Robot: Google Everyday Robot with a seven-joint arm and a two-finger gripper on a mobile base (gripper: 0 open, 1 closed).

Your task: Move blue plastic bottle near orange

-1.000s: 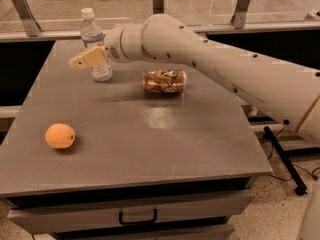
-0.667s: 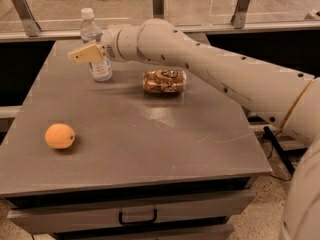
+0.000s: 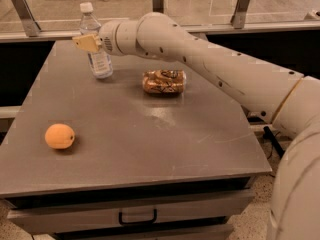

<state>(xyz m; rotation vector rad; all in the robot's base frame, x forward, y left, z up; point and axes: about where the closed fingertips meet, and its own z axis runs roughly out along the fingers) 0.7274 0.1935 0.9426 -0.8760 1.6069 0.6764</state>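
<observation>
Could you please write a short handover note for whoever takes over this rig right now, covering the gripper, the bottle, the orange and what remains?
Gripper: at the far left of the table, overlapping the blue plastic bottle at label height. I cannot tell whether it has a grip.
Bottle: upright, left of the brown can.
Orange: front left of the table, well apart from the bottle.
Done: gripper is at the bottle.
Left: make sure of the grasp, carry the bottle forward, set it upright beside the orange.
</observation>
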